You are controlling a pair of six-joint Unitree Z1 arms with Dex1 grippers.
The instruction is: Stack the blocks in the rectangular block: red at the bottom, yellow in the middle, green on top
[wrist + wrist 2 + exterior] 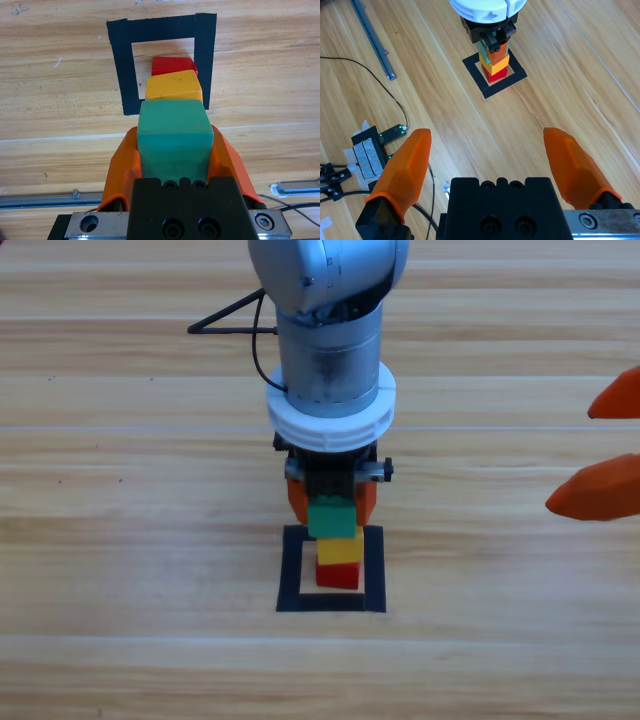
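Left gripper [173, 150] clamped on green cube [334, 517], directly above yellow cube [340, 549]; right gripper [487, 157] open, well apart.

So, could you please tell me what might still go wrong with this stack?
The left pincer is shut on the green cube atop the yellow cube and red cube. Opening or lifting off unevenly could topple the stack. The red cube sits close to one side of the tape outline, so a nudge might push it onto the tape.
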